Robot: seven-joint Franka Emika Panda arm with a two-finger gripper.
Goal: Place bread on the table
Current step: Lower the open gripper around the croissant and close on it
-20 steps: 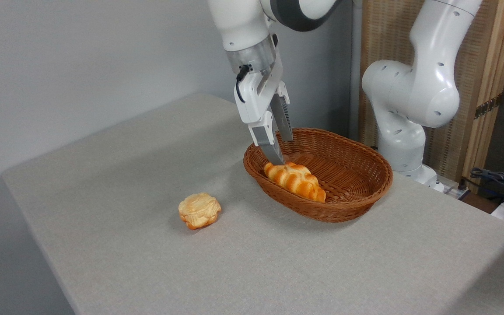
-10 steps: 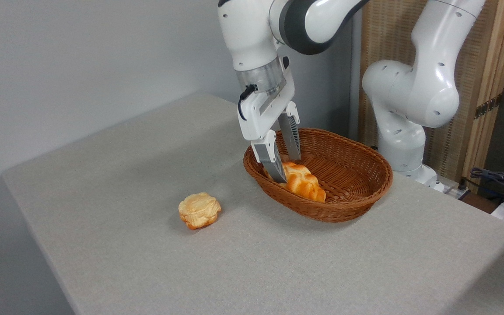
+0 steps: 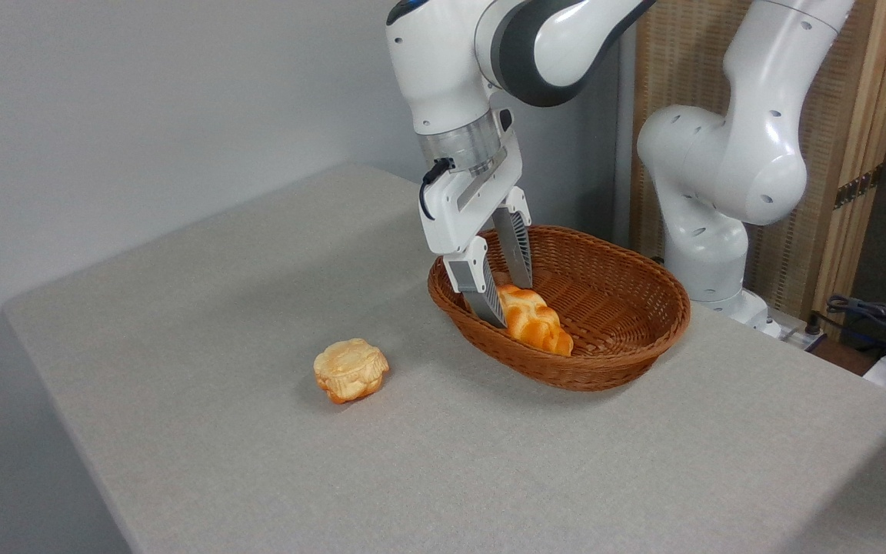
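Basket: brown oval wicker basket [image 3: 627,308] on the desk [image 3: 489,462], toward the desk's far right side, near the back edge and the robot's base.
Basket contents: one braided loaf of bread [image 3: 537,322], golden-orange with paler ridges; nothing else visible inside.
Bread position: lies on the basket floor against the near-left wall, long axis running from upper left to lower right; its right end rests close to the front rim. Not on the desk surface.
Fingers: the two fingers [image 3: 487,292] reach down into the basket at its left end, tilted, tips lower than the rim. They are spread apart with a clear gap between them.
Bread vs fingers: the loaf's left end sits in the gap between the two fingers. The nearer finger covers the loaf's left tip and looks to be touching or just beside it; the farther finger stands behind the loaf, its tip at the top edge of the loaf. Cannot tell whether either one presses on it. Most of the loaf extends to the right, outside the fingers.
Bun: small pale flower-shaped bun [image 3: 351,371] on the bare desk, left of the basket and well apart from it, toward the middle of the desk.
Arm: white Panda arm [image 3: 720,169] rises from behind the basket at the desk's far right corner.
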